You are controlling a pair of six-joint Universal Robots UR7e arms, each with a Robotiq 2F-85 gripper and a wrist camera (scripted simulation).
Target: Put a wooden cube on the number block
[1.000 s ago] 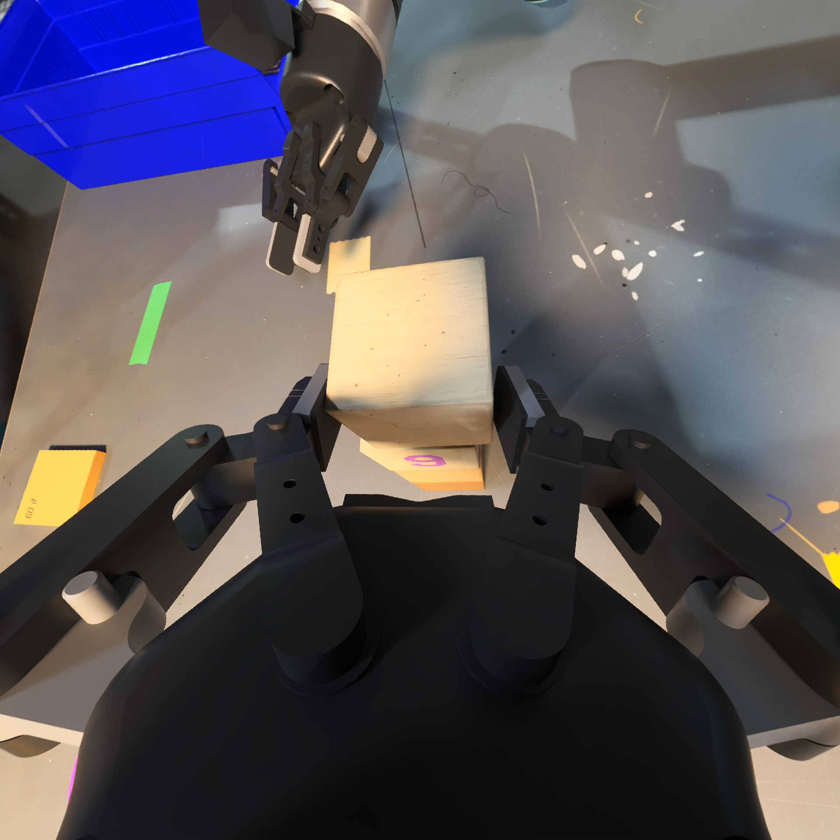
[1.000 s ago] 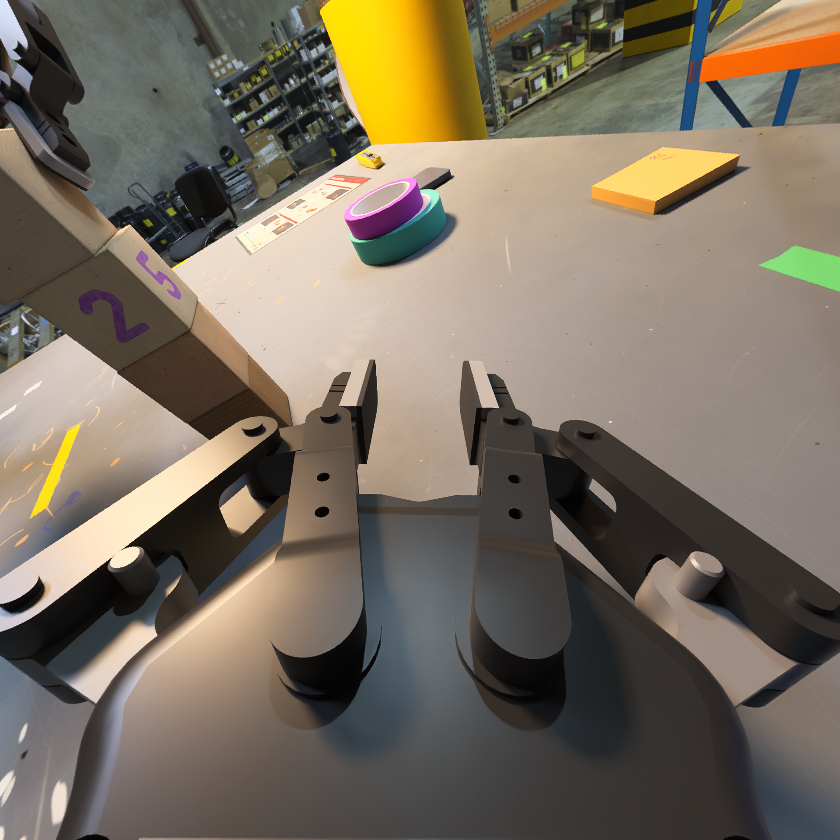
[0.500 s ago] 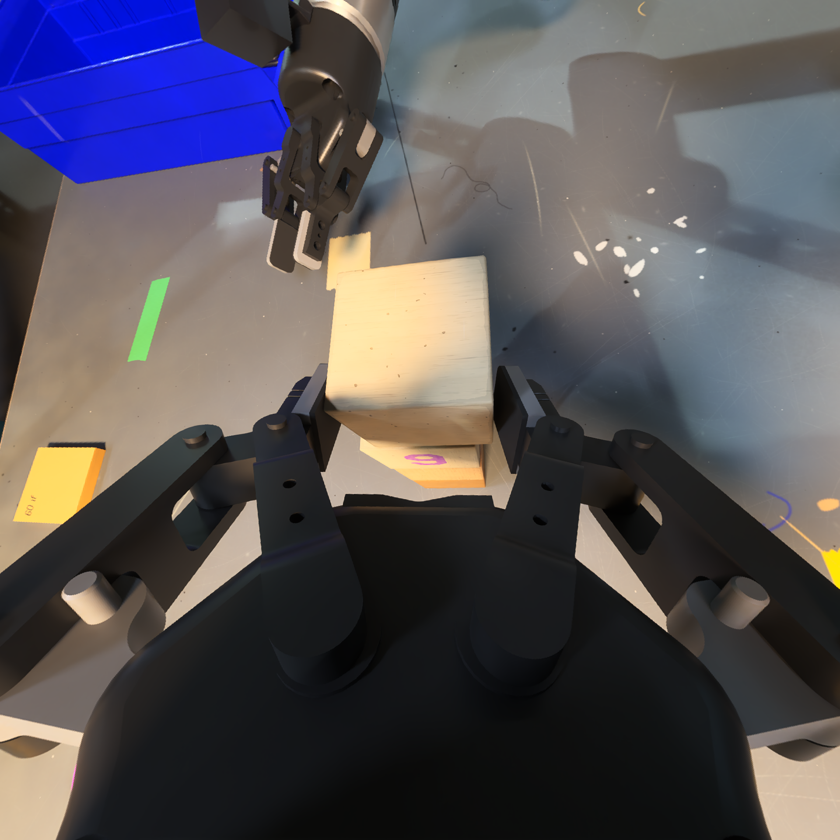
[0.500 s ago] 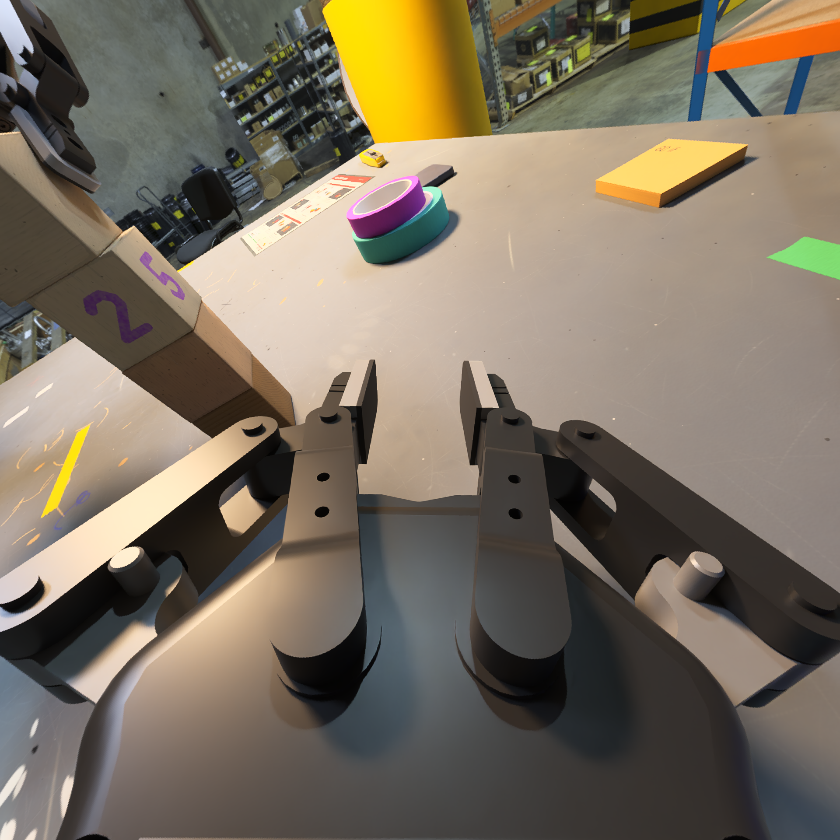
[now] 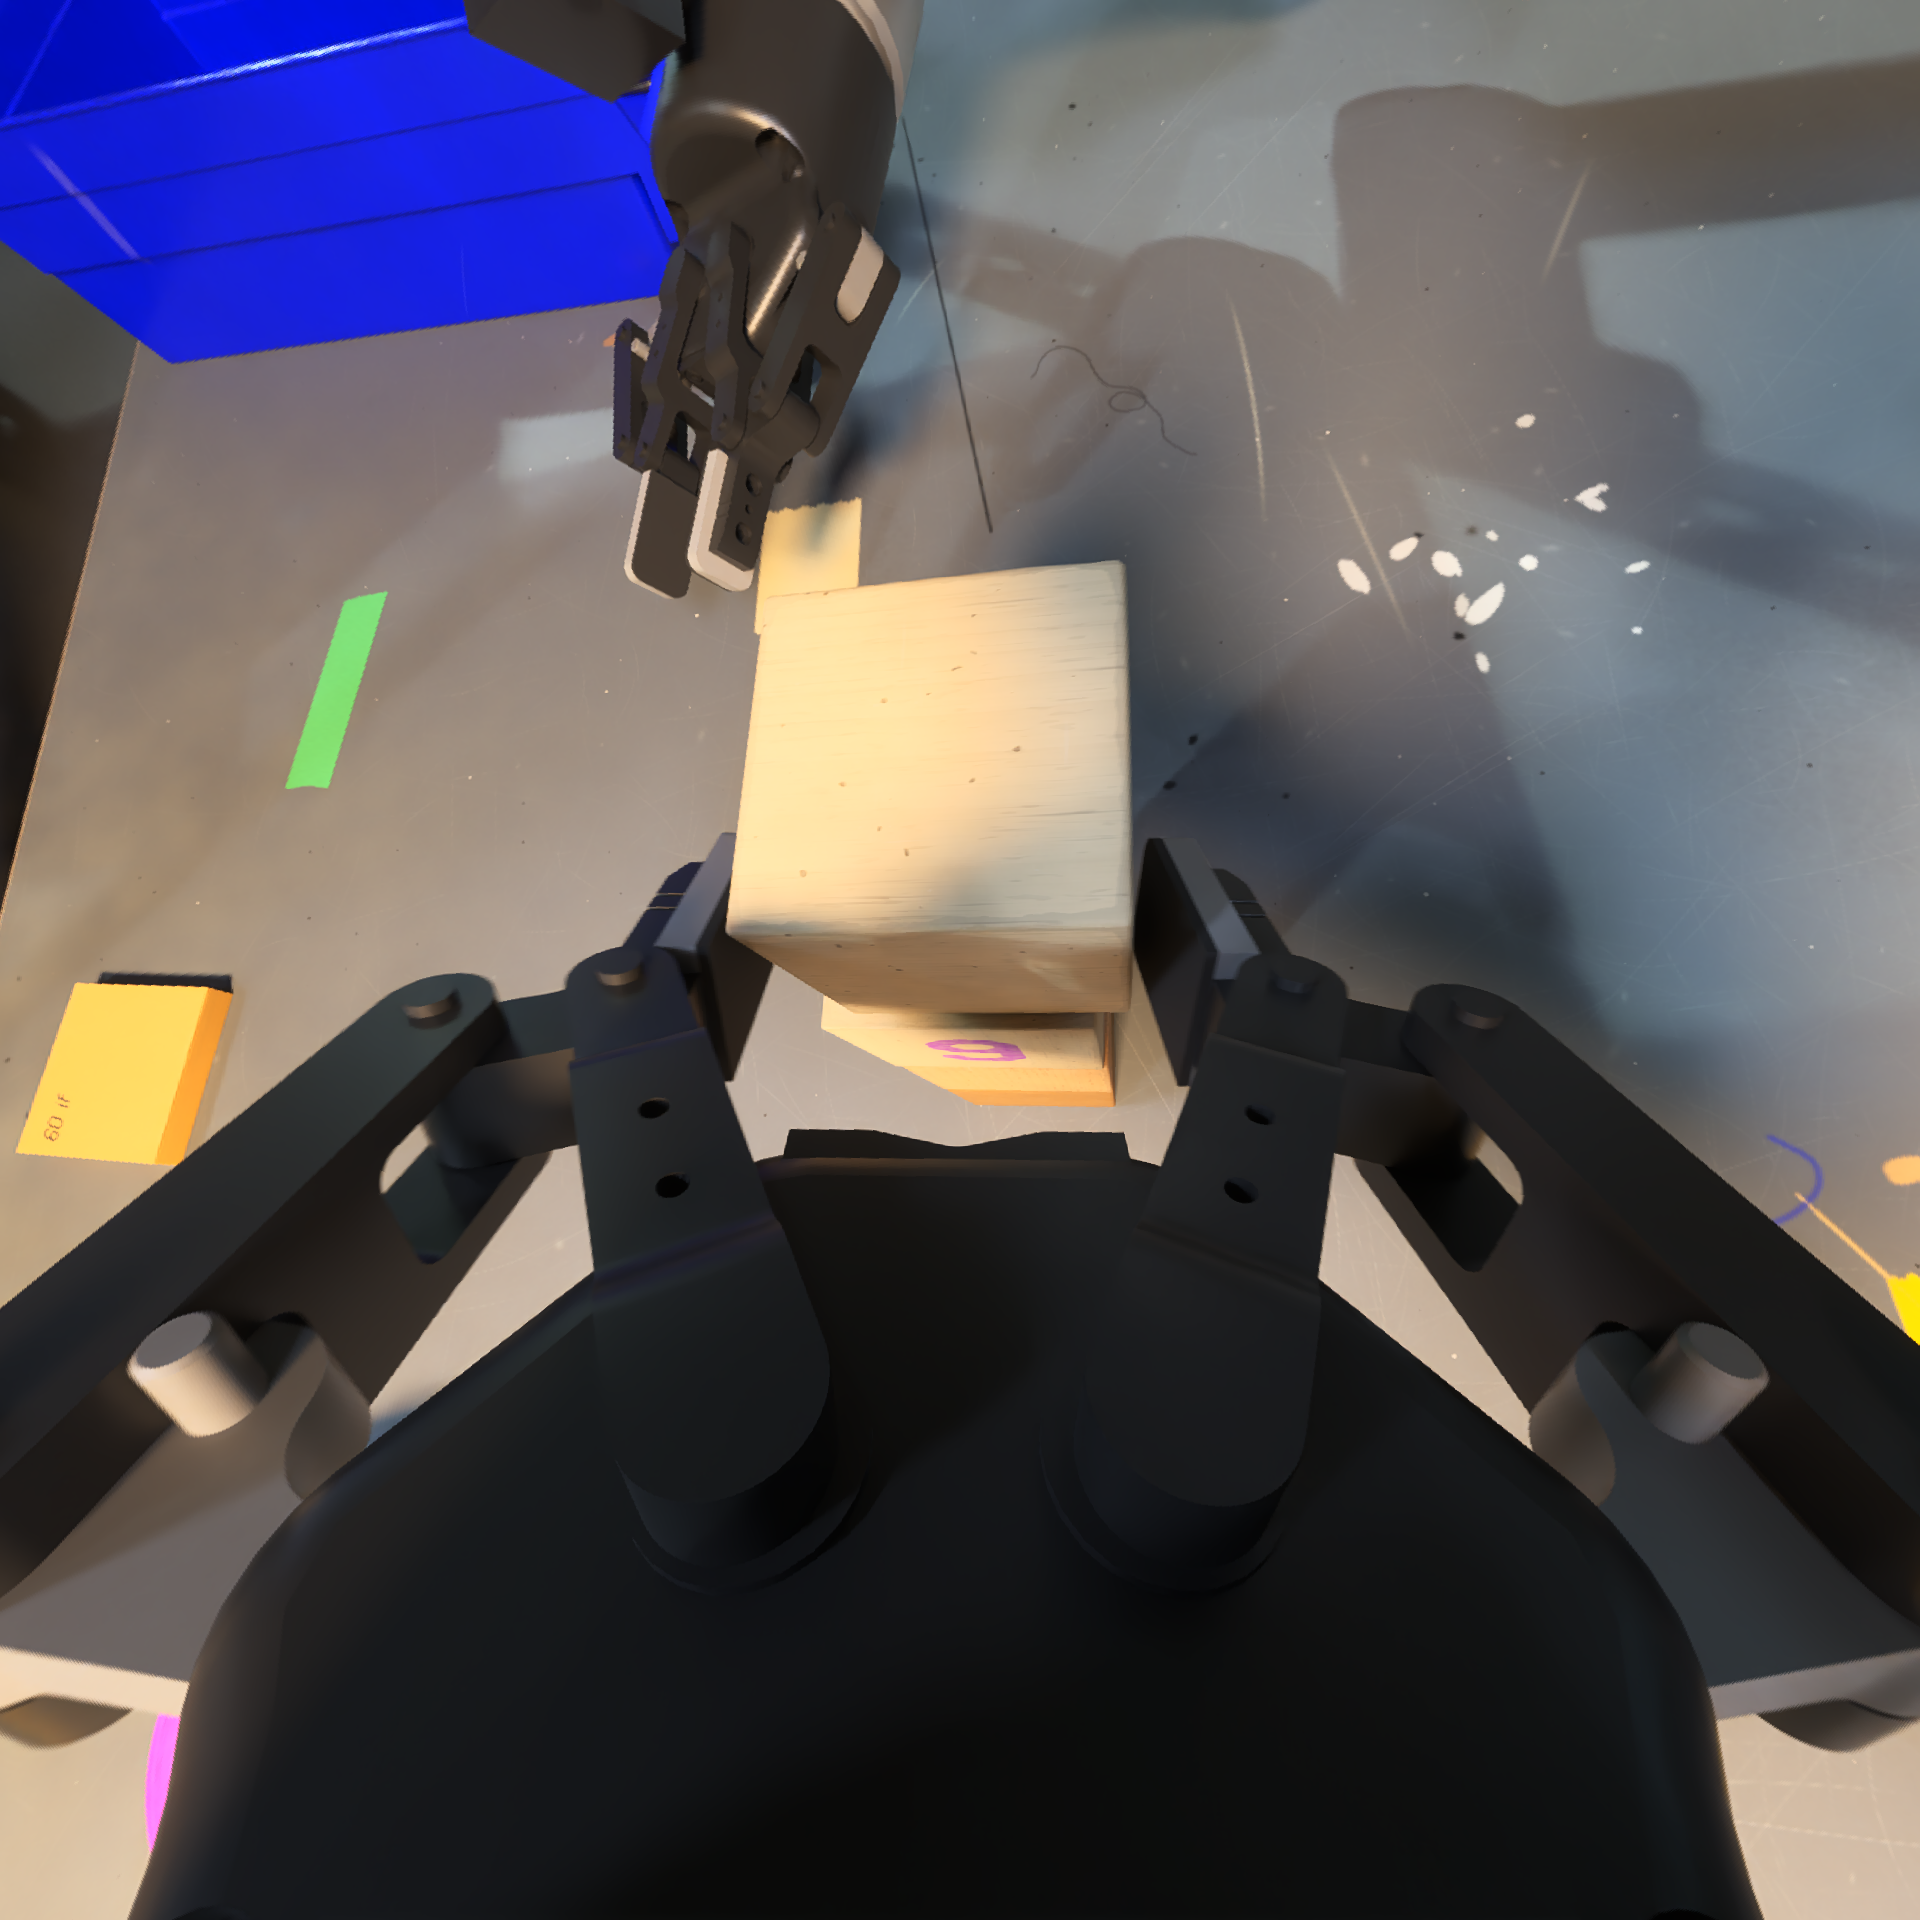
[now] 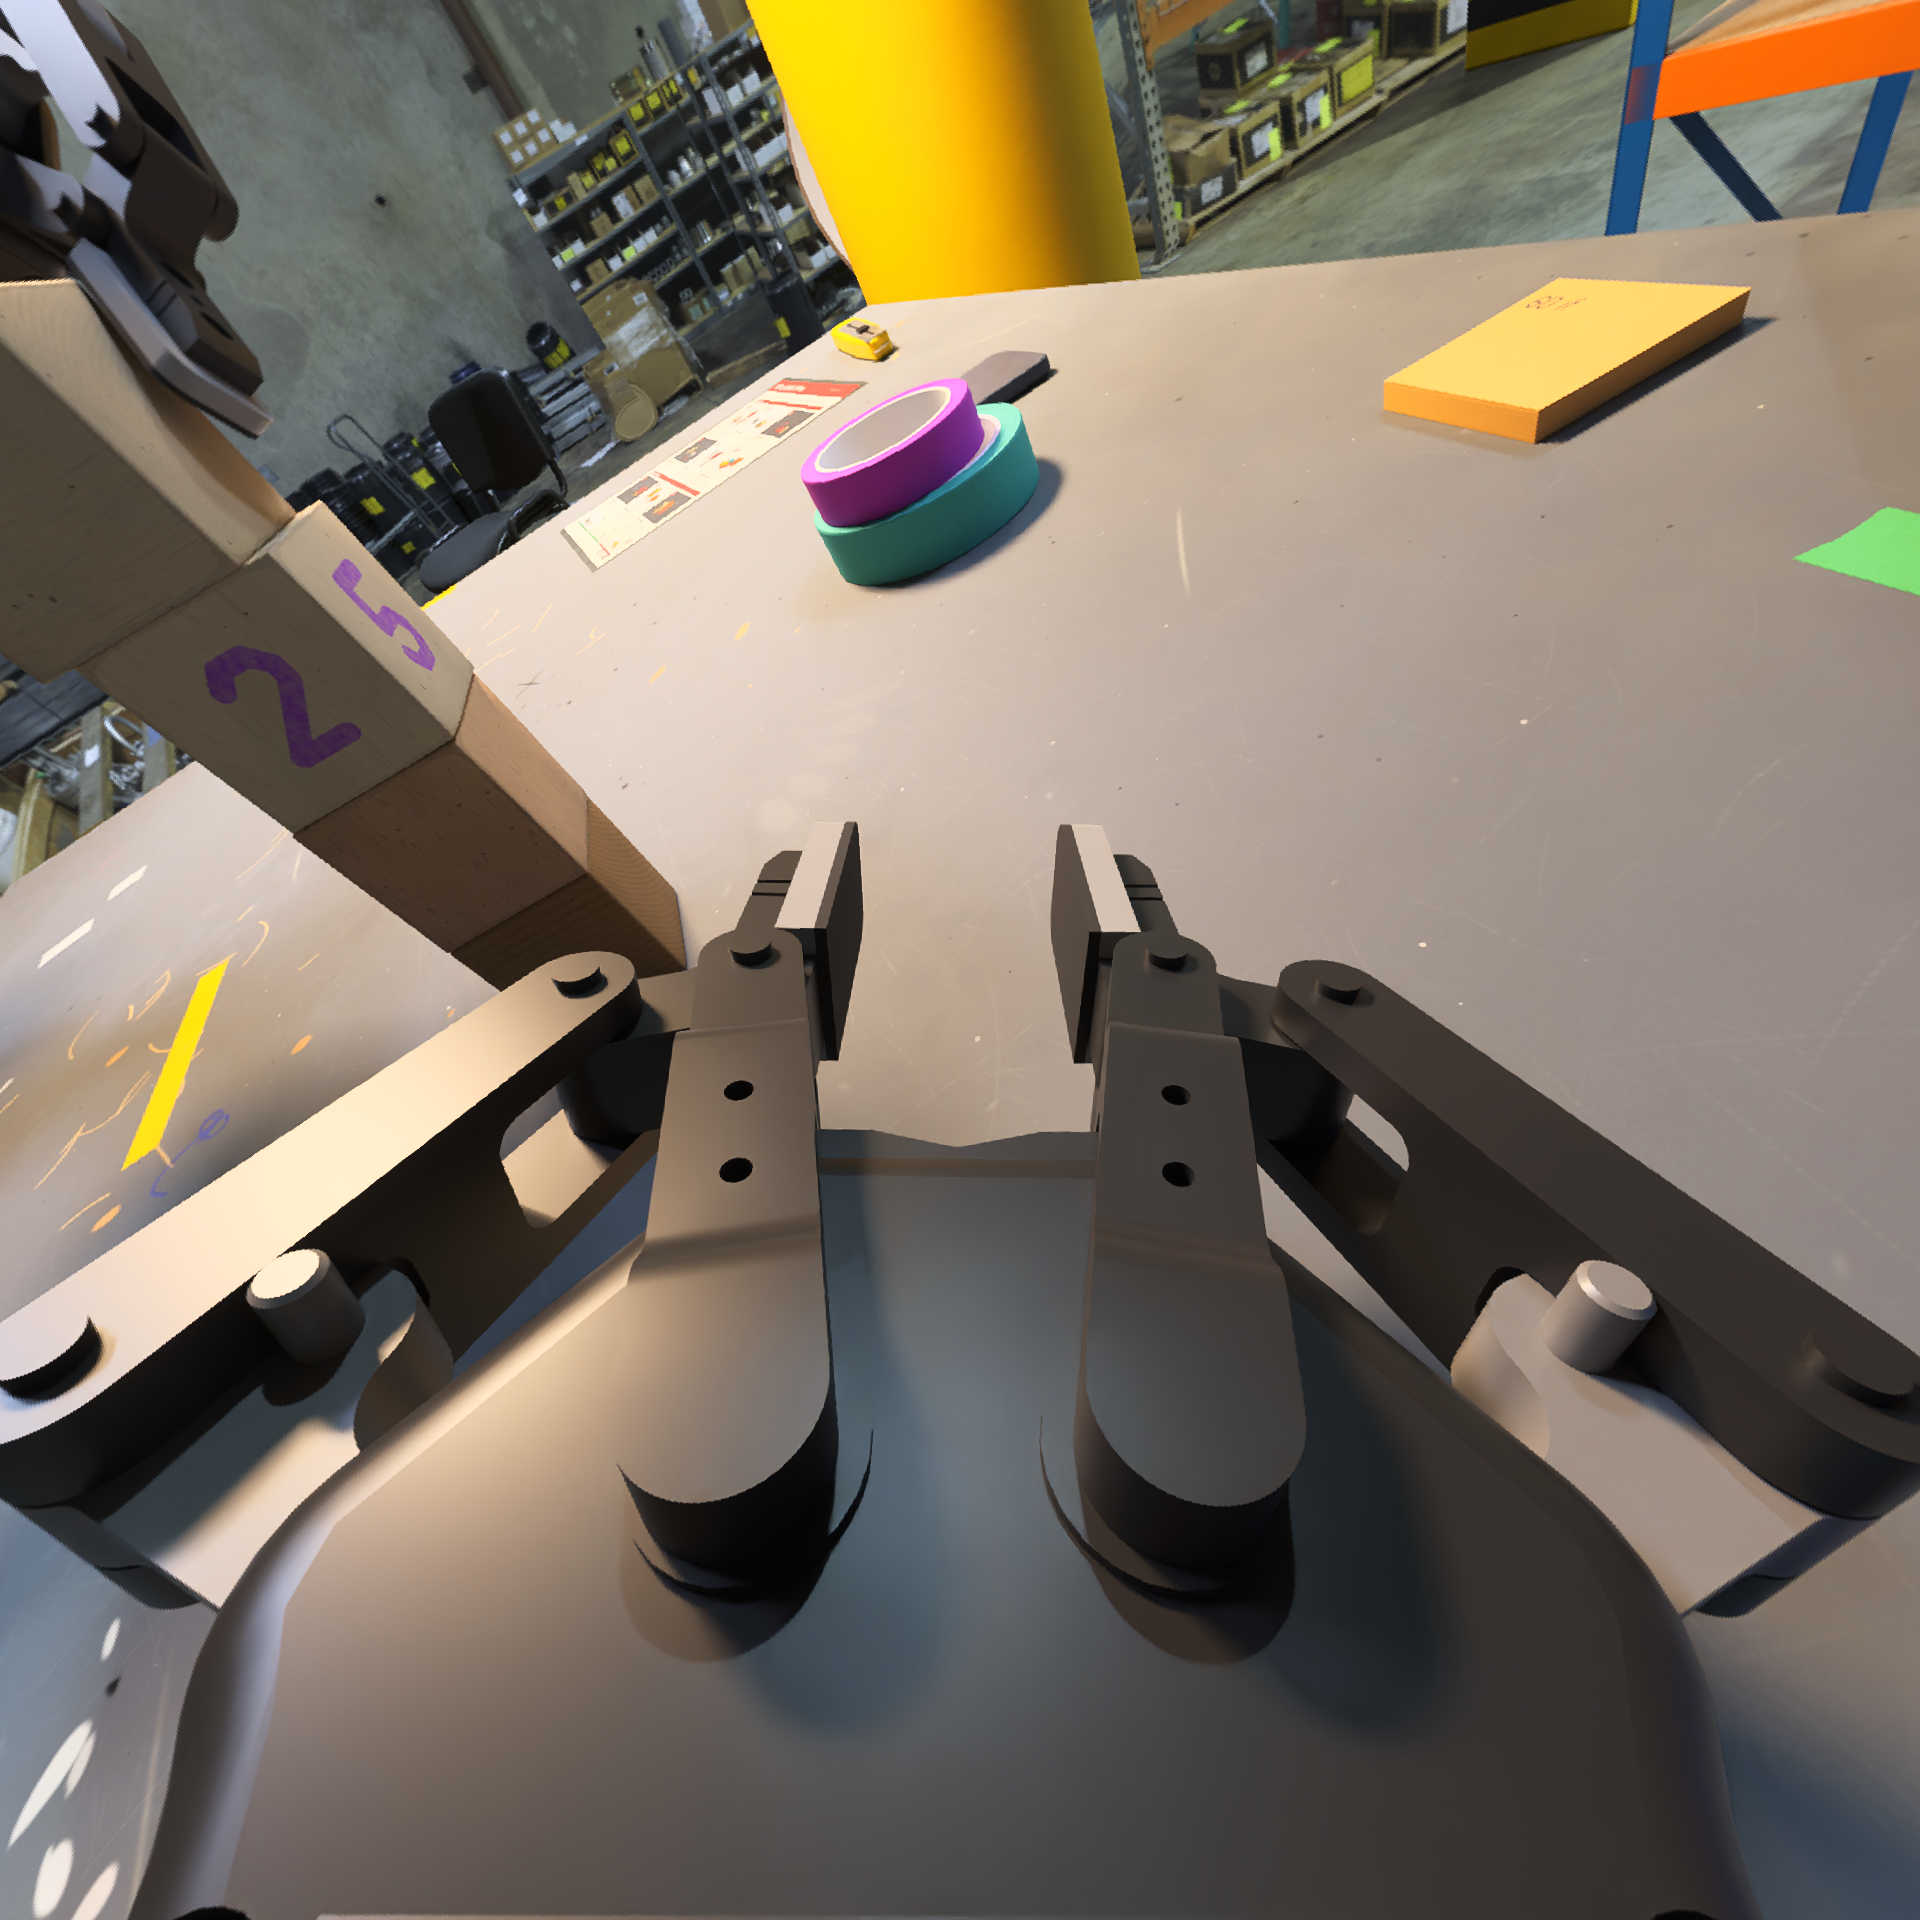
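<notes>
Pale wooden cube point(image 5: 935, 769), smooth grain, sharp edges, sits on number block point(image 5: 987, 1060), itself atop another plain block point(image 6: 499, 842); stack stands on scuffed grey worktop point(image 6: 1351, 727). Left gripper point(image 5: 940, 914) fingers spread either side of cube, small gaps visible, no grip. Right gripper point(image 6: 956, 914) fingers parted, empty, low beside stack. Two tape rolls point(image 6: 925, 478) stacked, flat orange pad point(image 6: 1558, 353) well apart

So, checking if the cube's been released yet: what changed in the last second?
Slight camera drift: the orange pad slid a little upward in both views. The left fingers parted slightly, releasing the cube. The wooden cube still sits on the number block inside the left gripper, and the right gripper stays open and empty.
</notes>
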